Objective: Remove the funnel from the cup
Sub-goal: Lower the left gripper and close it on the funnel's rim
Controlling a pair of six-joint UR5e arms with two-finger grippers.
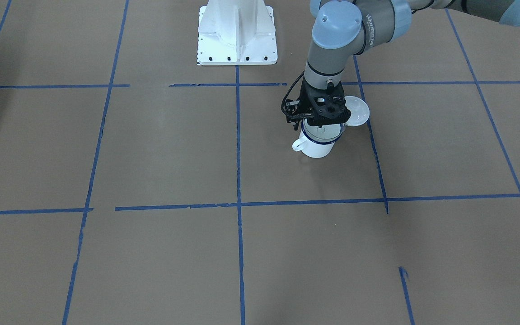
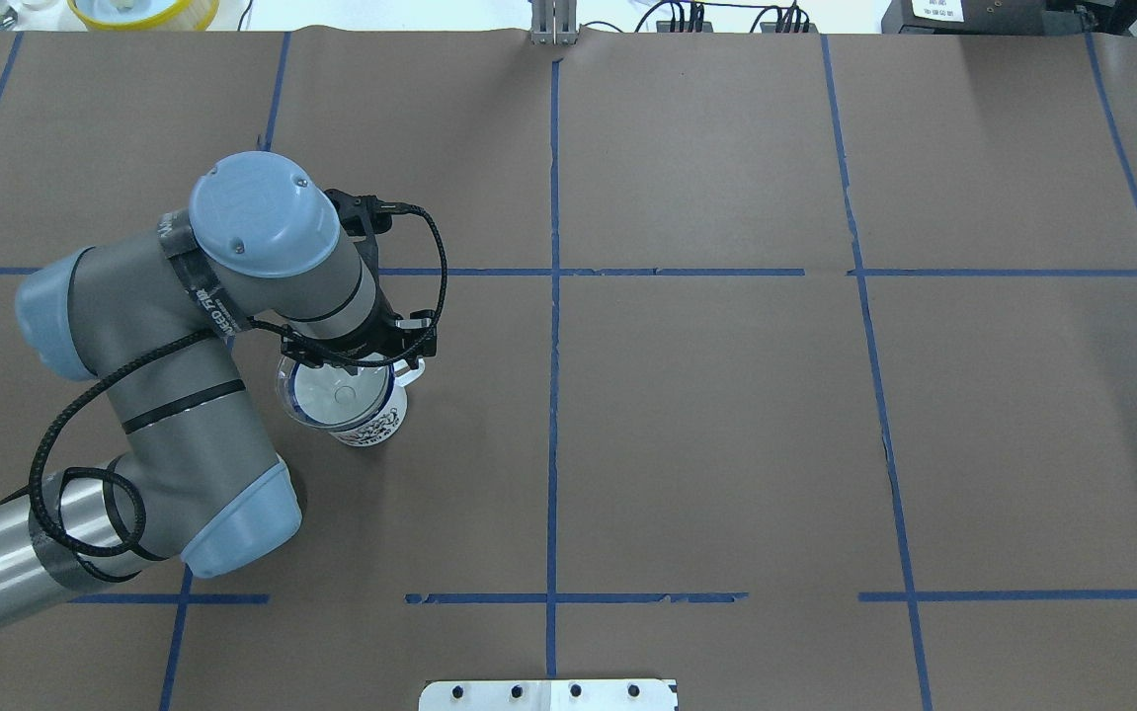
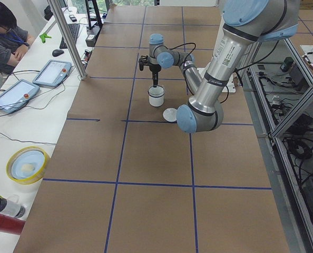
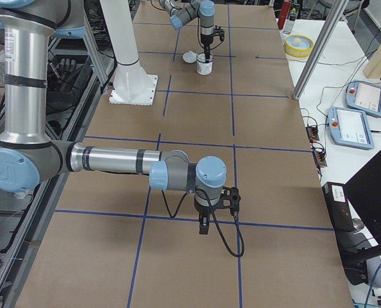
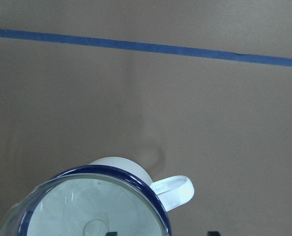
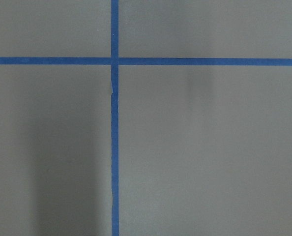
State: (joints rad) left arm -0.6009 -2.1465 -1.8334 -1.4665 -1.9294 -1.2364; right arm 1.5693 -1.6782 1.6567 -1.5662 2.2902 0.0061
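Note:
The cup (image 1: 316, 148) is a white enamel mug with a dark blue rim, standing on the brown paper. The clear funnel (image 1: 323, 132) sits in it with its rim above the mug's rim. My left gripper (image 1: 320, 123) hangs straight down over them. In the left wrist view the funnel (image 5: 87, 206) and the mug's handle (image 5: 175, 189) fill the bottom edge. Two dark fingertips (image 5: 212, 233) stand wide apart there, either side of the funnel's rim by the handle, and the gripper (image 5: 161, 233) is partly open and closing. My right gripper (image 4: 204, 229) hangs over bare paper far away; I cannot tell its state.
A flat white round lid (image 1: 358, 110) lies on the paper right beside the mug, on the robot's side. The white robot base (image 1: 237, 36) stands behind. A yellow bowl (image 3: 26, 164), tablets and an operator (image 3: 3, 31) are beyond the table's far edge.

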